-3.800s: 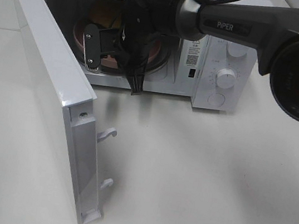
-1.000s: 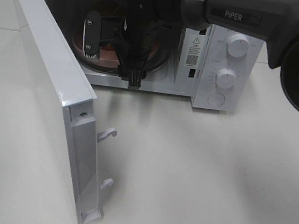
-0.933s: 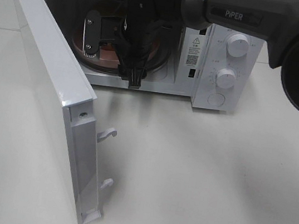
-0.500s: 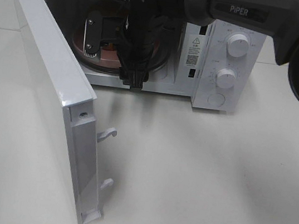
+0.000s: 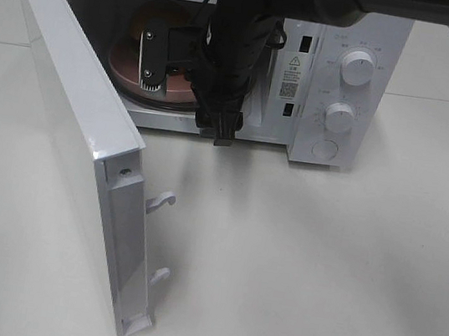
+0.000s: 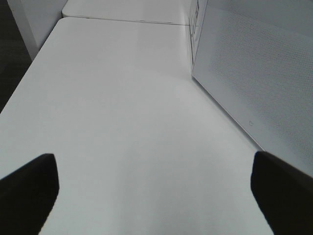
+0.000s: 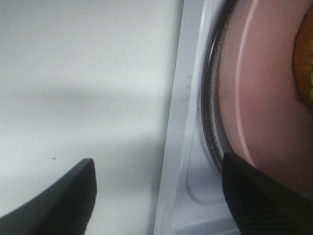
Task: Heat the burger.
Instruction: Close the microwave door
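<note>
My right gripper (image 7: 156,200) hung at the microwave (image 5: 358,36) mouth, fingers spread, gripping nothing. The burger (image 7: 307,63) sat inside on the plate (image 7: 264,98), plate on the turntable (image 7: 211,112); only its edge showed. The door (image 5: 73,103) stood wide. My left gripper (image 6: 151,196) was spread open too, empty, over the table (image 6: 122,98) beside that door.

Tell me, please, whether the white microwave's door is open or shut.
Open: the white microwave door stands swung out leftward, its latch hooks free, and the pink round plate shows inside.
</note>
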